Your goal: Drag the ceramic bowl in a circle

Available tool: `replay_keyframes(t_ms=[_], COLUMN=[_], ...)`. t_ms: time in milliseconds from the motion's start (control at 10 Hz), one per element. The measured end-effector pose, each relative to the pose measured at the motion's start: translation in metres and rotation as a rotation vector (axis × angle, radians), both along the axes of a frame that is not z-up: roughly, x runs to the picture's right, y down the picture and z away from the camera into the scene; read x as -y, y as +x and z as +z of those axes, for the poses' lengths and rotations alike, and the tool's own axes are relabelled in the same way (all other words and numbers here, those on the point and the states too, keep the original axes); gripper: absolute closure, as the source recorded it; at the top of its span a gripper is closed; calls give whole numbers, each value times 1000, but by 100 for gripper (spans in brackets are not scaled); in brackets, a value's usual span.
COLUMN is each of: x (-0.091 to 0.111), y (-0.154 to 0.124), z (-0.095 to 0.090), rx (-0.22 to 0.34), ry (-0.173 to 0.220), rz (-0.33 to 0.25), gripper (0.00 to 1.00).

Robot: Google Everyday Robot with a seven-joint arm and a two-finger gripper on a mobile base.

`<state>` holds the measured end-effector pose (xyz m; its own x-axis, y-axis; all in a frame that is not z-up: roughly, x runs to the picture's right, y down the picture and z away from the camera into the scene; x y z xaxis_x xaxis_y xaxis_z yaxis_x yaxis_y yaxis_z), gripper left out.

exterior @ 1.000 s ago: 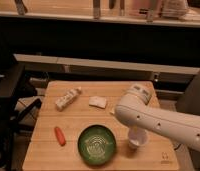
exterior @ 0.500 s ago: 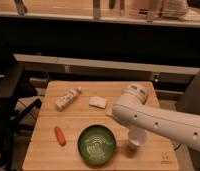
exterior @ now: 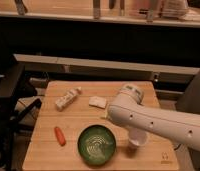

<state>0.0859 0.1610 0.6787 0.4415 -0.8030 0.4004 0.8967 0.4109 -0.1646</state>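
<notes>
Surface: pale wooden table (exterior: 45,150), plank grain running left to right, with a small dark mark near its front right corner.

The ceramic bowl (exterior: 96,145) sits at the front edge, about centre. It is dark green with a pale ring pattern inside, upright, and touching nothing.

An orange carrot-shaped item (exterior: 59,135) lies just left of the bowl, apart from it. A pale capped bottle (exterior: 68,98) lies at an angle at the back left. A small white pad (exterior: 97,102) lies near back centre. A white cup (exterior: 138,140) stands right of the bowl, partly covered by the arm.

The arm (exterior: 158,122), a thick white link with small dark dots, comes in from the right edge and ends in a rounded joint above the table's back right.

The gripper is over the right half of the table, hidden behind that link, so its exact spot cannot be told. Its fingers stand wide apart, and the bowl is not held.

Room: dim. A pale rail (exterior: 93,64) runs behind the table, with a dark gap above it and a lit wooden counter (exterior: 58,10) across the top. Dark frame equipment (exterior: 10,100) stands at the left.
</notes>
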Motion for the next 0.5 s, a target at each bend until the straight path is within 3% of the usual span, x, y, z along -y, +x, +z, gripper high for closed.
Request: replay_keyframes(t_ms=[500], x=[-16], y=[-20], z=[4], rx=[73], ry=[-17], rz=[-73], gripper=[20])
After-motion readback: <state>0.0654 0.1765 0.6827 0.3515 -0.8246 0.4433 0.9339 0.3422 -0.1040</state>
